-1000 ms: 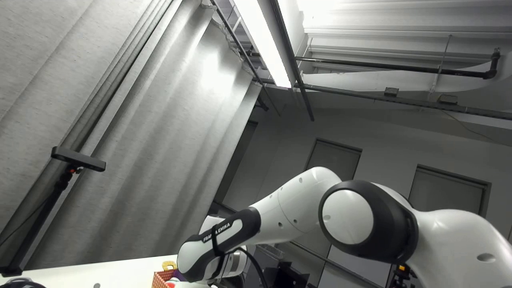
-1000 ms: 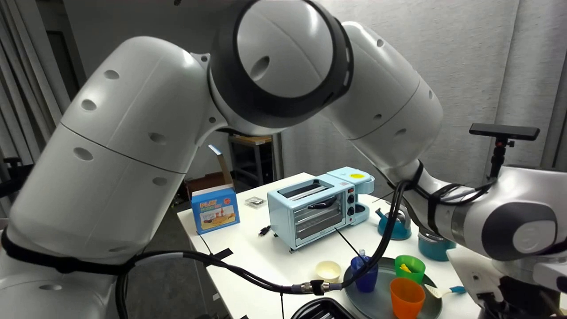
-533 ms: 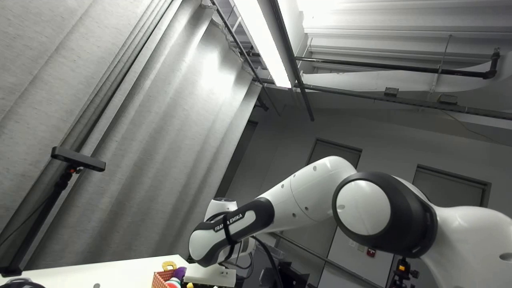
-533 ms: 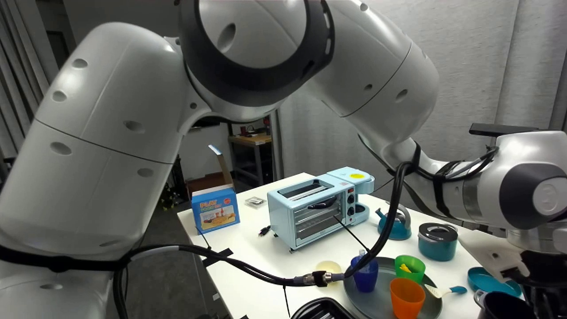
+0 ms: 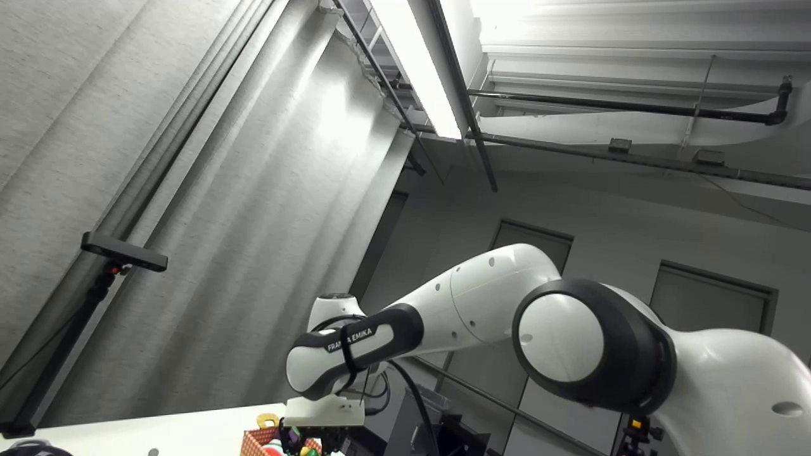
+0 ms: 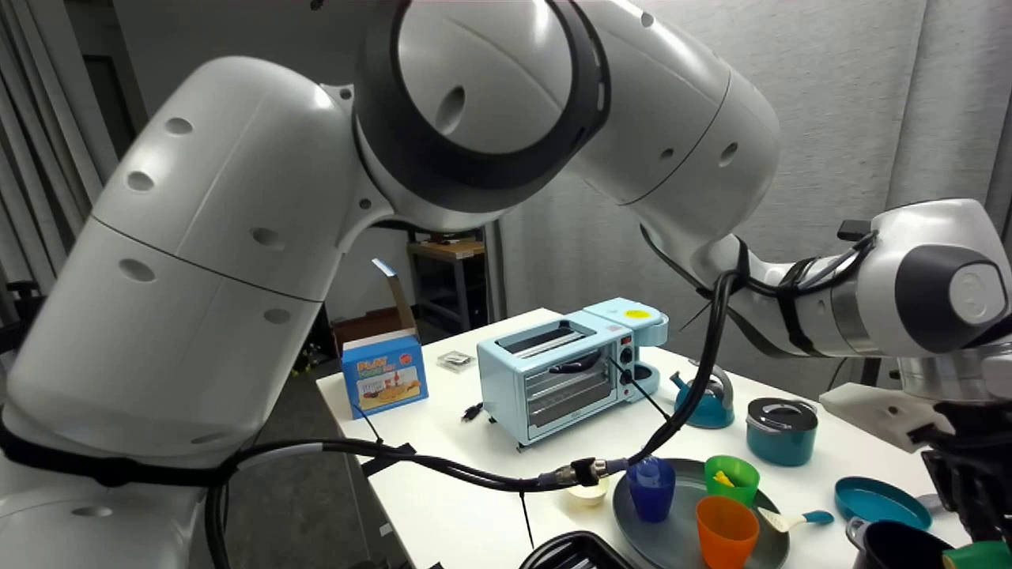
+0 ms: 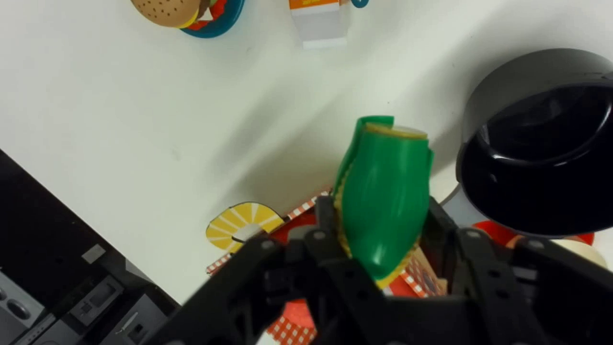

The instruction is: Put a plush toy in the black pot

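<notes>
While your gripper [image 7: 380, 213] is clamped on the green toy [image 7: 387, 187], steer by the black pot [image 7: 510, 91]. Everything turns on one offset: in the wrist view the toy hangs to the left of the pot's mouth, so your coming move calls for a rightward shift in that view. The toy's long axis runs nearly up and down there, roughly crosswise to the line leading to the pot, and its tan-rimmed end points away from the gripper. In an exterior view the toy [image 6: 982, 555] overlaps the pot's edge, but you can't judge from that whether it is above or in front. It looks firm and glossy rather than plush, so it probably won't fold if it catches the pot's wall; you'd do well to come in high. A red checked basket [image 7: 290, 331] lies beside the pot, seemingly under the gripper, and would likely catch an early drop. The blue pan [image 6: 881, 503], beside the pot too, should be no trouble. You seem mid-carry, with placing and release left.
</notes>
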Tool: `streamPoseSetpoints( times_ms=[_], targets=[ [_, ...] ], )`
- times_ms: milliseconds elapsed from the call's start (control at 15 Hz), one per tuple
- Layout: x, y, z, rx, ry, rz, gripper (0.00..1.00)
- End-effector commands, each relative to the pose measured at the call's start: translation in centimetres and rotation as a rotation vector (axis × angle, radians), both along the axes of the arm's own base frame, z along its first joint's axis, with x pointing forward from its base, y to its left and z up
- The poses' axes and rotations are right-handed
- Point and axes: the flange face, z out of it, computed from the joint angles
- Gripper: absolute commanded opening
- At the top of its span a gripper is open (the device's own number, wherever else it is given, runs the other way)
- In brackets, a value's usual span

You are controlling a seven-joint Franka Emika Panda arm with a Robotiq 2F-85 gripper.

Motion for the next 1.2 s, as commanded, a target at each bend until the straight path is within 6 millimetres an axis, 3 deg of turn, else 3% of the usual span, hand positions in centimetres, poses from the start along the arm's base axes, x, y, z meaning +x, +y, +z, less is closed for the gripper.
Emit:
streamPoseSetpoints(
  times_ms=[0,533,1133],
  targets=[
    [2.7,0.1,0.7,-0.036,0.033,0.049,0.2],
    [4.1,-0.6,-2.3,-0.039,0.058,0.205,0.2],
    [8.3,4.8,-2.7,0.003,0.027,0.366,0.2]
  ],
)
